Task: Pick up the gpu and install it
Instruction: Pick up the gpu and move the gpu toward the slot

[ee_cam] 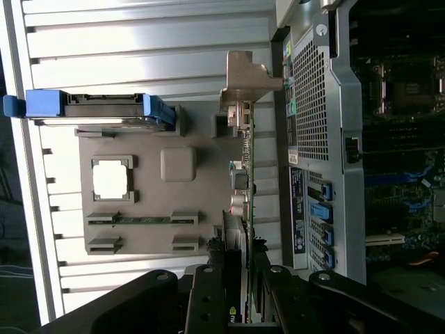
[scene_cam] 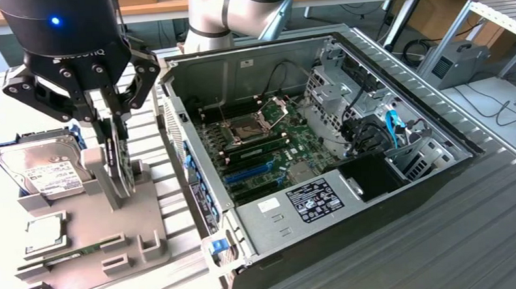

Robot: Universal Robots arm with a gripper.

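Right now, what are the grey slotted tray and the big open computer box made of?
The grey slotted tray looks like matt plastic: it is a dull, even grey with no glint. The big open computer case looks like bare sheet metal, with silvery walls, folded edges and punched holes.

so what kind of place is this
Probably a robotics lab or workshop for PC assembly: an open computer case with its motherboard exposed, a grey fixture tray holding a hard drive, and a gripper closed on the gpu.
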